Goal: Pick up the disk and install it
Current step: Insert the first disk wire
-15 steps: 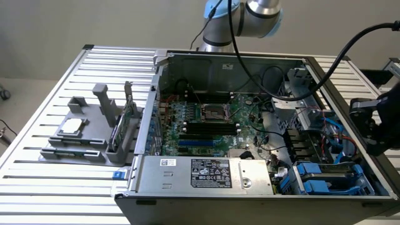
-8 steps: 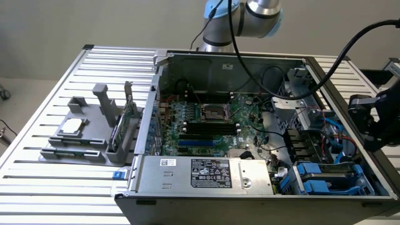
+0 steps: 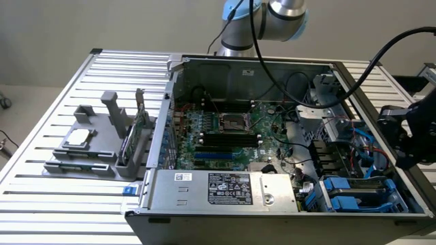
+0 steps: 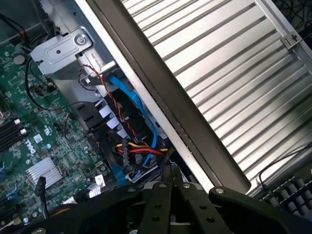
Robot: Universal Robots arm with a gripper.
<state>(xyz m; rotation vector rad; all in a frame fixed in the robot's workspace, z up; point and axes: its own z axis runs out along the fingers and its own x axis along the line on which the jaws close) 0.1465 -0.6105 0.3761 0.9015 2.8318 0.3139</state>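
— Black two-fingered claw [image 4: 170, 178]: pressed together, pinching nothing, above the side wall of the open grey metal computer case [image 3: 238, 64].
— And the silver-grey disk in its blue plastic carrier [image 3: 361, 186]?
— Seemingly flat in the case's corner bay, just below the claw in the exterior view.

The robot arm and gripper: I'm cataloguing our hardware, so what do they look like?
The arm has silver-grey tubular joints with a light blue cap, and thick black cables loop off it. The gripper is matte black, with flat linked fingers dotted with round holes.
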